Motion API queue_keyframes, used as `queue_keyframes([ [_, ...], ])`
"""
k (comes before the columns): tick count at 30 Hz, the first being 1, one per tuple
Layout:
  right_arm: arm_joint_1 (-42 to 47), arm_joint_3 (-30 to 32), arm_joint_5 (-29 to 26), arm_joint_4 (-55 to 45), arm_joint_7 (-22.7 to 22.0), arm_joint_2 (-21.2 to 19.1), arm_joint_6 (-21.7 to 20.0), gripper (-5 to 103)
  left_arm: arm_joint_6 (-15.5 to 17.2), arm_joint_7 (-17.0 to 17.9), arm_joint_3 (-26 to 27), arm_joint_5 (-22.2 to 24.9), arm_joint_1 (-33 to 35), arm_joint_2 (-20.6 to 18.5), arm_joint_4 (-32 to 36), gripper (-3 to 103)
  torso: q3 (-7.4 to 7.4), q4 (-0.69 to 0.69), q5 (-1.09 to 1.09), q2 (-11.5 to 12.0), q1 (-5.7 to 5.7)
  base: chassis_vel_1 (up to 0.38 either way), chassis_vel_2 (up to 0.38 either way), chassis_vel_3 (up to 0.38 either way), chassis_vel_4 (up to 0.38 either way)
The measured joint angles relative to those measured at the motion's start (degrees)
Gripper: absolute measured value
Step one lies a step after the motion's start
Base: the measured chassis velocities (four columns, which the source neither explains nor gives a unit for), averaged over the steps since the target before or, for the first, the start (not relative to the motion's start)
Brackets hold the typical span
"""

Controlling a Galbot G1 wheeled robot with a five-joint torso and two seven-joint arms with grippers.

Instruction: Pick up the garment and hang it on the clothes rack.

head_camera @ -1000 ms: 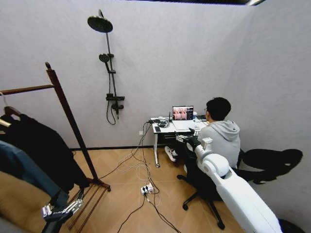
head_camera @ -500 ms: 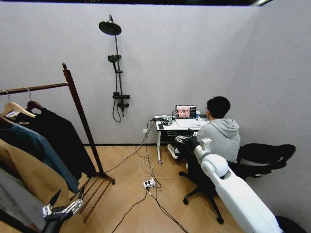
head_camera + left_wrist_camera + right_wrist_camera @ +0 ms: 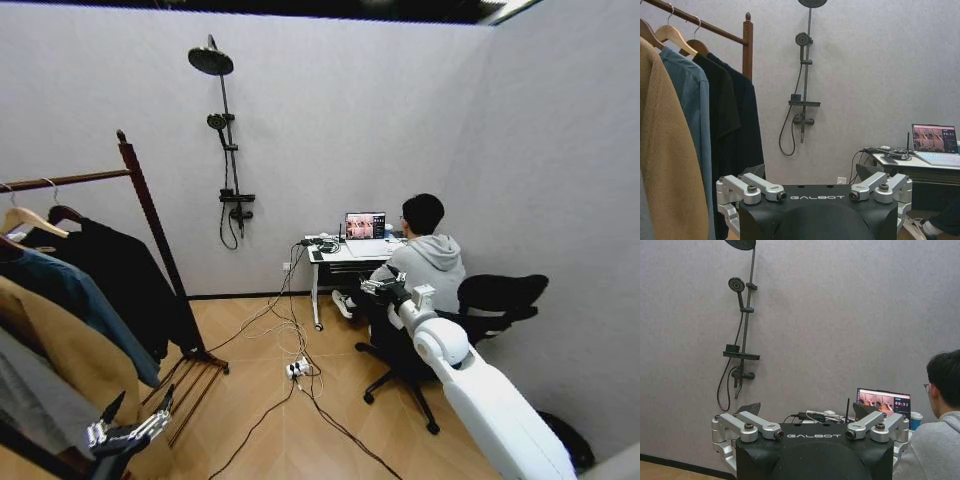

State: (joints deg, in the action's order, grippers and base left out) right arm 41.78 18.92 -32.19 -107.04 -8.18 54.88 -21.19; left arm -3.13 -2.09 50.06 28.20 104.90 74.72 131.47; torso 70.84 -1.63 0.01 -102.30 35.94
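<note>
Both grippers, left gripper [image 3: 135, 415] and right gripper [image 3: 385, 287], hang spread apart and empty, garment [image 3: 130, 275] on clothes rack [image 3: 150, 215].

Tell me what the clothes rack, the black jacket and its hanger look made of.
Clothes rack: apparently wood, dark red-brown with a slight sheen and a turned knob on top. Black jacket: soft matte fabric, draping in loose folds; the fibre can't be told. Hanger: looks like brown wood, with a thin, seemingly metal wire hook.

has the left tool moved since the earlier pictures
No. The left tool sits at the same low-left spot of the head view while the clothes rack and shower rail shift together, so the camera itself turned.
</note>
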Motion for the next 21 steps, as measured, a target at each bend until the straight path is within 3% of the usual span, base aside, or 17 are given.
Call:
queue_keyframes([
  [21, 0.89, -0.07, 0.38, -0.14, 0.15, 0.39, 0.13, 100, 0.0, 0.0, 0.0, 0.0, 0.0, 0.0, 0.0, 100, 0.0, -0.02, -0.02, 0.0, 0.02, 0.103, -0.115, -0.109, 0.105],
])
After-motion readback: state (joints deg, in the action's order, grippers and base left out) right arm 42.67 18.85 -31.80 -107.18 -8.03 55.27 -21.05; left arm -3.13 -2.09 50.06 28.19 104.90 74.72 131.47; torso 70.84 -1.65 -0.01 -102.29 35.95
